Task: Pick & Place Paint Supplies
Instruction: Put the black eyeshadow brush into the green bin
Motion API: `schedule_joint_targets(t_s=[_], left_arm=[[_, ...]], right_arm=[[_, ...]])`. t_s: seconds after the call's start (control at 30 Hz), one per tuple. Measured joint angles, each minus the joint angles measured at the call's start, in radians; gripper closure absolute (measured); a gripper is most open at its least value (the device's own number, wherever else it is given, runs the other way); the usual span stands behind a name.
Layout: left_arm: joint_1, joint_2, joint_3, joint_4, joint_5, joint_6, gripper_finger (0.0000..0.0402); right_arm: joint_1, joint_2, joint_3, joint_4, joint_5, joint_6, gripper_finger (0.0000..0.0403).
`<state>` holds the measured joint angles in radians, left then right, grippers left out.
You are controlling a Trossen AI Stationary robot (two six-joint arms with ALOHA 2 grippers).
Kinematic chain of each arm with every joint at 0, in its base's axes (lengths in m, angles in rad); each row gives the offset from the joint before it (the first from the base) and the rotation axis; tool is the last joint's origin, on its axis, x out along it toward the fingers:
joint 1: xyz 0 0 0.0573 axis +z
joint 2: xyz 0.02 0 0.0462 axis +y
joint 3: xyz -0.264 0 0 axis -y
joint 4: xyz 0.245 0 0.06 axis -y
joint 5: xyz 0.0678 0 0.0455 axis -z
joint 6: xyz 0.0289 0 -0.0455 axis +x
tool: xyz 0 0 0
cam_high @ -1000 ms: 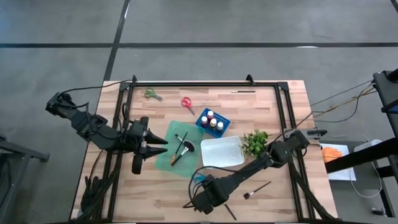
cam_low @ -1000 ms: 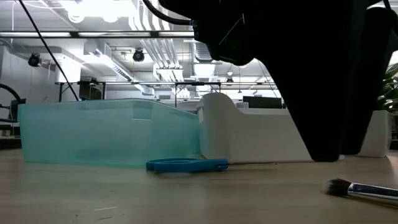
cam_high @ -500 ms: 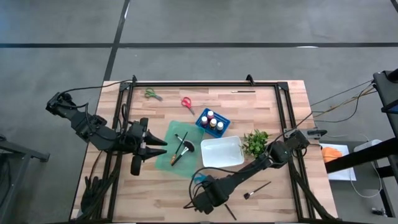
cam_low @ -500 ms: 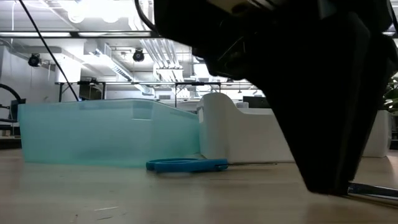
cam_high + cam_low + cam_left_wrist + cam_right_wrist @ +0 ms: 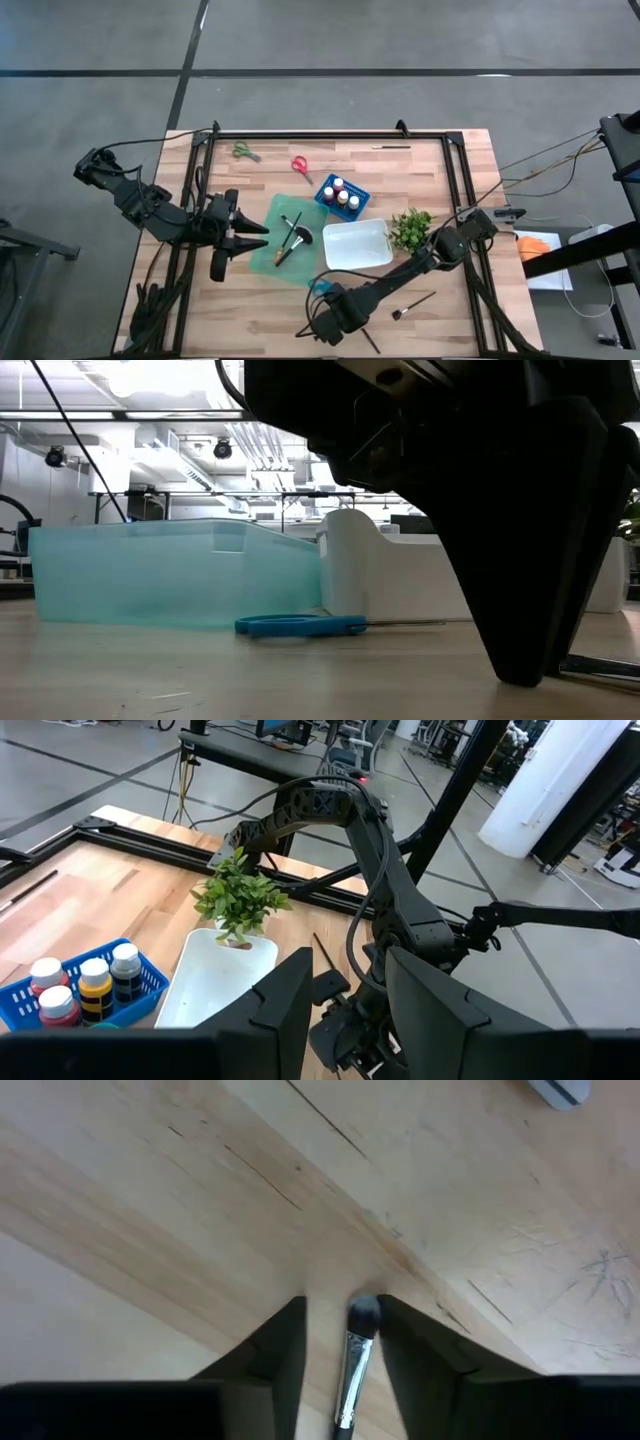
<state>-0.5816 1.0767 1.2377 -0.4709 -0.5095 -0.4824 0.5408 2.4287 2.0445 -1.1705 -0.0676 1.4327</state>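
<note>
My right gripper (image 5: 342, 1315) is open low over the table's near edge, pointing down. Its fingers stand on either side of the bristle head of a slim dark-handled brush (image 5: 355, 1342) that lies flat on the wood; I see no touch. In the low view the fingers (image 5: 520, 660) reach down to the tabletop, with the brush's handle (image 5: 602, 664) beside them. My left gripper (image 5: 252, 236) is open and empty at the left side of the teal tray (image 5: 268, 222), which holds brushes (image 5: 296, 238). Blue scissors (image 5: 300, 624) lie flat in front of the trays.
A white tray (image 5: 355, 245), a blue basket of paint bottles (image 5: 341, 196) and a leafy plant (image 5: 411, 228) stand mid-table. Green scissors (image 5: 243, 152), red scissors (image 5: 301, 167) and a brush (image 5: 390, 147) lie at the far side. Another brush (image 5: 413, 304) lies near right.
My right gripper has gone down toward the table, its fingers coming down on either side of the brush's head. The brush has stayed where it was.
</note>
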Motion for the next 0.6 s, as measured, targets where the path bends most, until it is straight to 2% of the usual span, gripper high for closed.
schedule_joint_targets(t_s=[0.27, 0.6], left_arm=[[0.000, 0.000, 0.000, 0.000, 0.000, -0.012, 0.0264], [0.000, 0.000, 0.000, 0.000, 0.001, -0.015, 0.0264]], right_arm=[[0.005, -0.003, -0.019, 0.024, 0.017, 0.000, 0.0387], [0.030, -0.042, 0.011, 0.028, 0.063, -0.005, 0.0394]])
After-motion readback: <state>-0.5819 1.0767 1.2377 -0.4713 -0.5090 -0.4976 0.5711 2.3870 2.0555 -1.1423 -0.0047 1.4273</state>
